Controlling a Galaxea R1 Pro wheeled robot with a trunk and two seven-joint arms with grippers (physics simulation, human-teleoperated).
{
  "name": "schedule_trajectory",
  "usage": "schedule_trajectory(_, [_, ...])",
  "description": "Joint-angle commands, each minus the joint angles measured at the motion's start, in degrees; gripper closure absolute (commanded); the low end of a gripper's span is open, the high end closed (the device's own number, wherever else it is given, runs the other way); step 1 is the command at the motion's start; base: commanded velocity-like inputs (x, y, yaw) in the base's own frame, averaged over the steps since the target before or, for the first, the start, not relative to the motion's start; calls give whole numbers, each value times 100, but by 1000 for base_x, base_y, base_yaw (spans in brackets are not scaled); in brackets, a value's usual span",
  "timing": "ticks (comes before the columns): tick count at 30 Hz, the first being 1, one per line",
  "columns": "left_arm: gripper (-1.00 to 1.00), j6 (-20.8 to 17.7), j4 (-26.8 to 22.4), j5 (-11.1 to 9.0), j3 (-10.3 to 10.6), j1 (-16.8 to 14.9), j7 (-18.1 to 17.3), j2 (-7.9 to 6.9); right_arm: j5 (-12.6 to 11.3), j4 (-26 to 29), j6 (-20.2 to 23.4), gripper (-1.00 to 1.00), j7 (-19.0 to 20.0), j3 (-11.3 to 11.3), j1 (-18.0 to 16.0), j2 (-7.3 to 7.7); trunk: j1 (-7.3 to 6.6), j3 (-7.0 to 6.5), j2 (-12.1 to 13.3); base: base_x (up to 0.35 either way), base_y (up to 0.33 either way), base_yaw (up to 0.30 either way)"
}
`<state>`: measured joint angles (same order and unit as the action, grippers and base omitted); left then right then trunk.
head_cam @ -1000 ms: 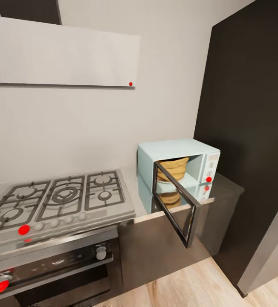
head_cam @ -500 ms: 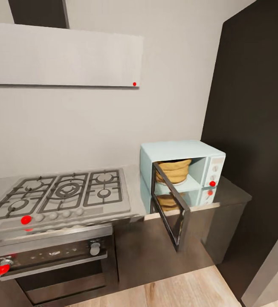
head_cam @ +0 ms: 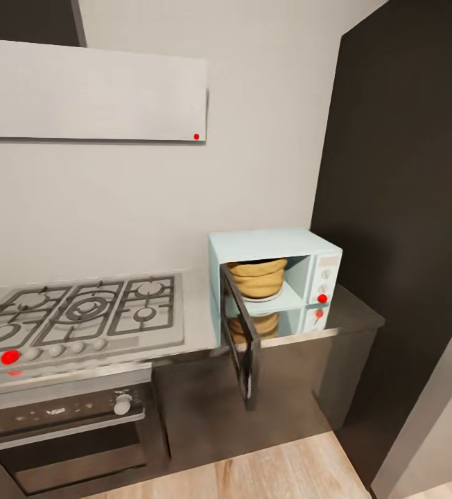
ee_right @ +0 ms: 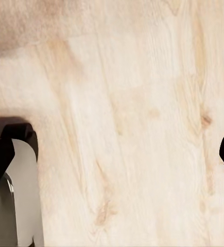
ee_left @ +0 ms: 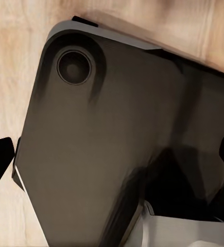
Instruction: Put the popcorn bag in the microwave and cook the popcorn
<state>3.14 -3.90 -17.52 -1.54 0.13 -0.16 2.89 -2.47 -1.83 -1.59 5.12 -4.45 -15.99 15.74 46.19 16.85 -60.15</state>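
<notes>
Still wide open, the microwave (head_cam: 274, 277) door (head_cam: 240, 339) stands about square to the front, the popcorn bag (head_cam: 257, 276) sitting inside on the bench (head_cam: 351, 315). Both claws, left (ee_left: 112, 154) and right (ee_right: 112, 149), hang spread and empty over the wood floor (ee_right: 132, 103); latching and heating remain.

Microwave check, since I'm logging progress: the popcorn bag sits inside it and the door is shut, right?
Not quite. The popcorn bag does sit inside the microwave, but the door is open, swung out toward the floor side, as the head view shows.
</notes>
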Motion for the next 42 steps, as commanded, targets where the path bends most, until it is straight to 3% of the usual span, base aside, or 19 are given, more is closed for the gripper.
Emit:
schedule_trajectory(1, [-100, 11, -6, -24, -13, 1, -2, 1, -26, -18, -18, -100, 23, -46, -9, 0, 0, 6, -4, 0, -279, 0])
schedule_trajectory(19, [-100, 11, -6, -32, -13, 1, 4, 1, -16, -18, -31, -100, 15, -64, -9, 47, 0, 6, -4, 0, -276, 43])
schedule_trajectory(42, [-100, 11, -6, -32, -20, 2, 5, 1, -16, -16, -34, -100, 12, -64, -9, 43, 0, 6, -4, 0, -13, 239])
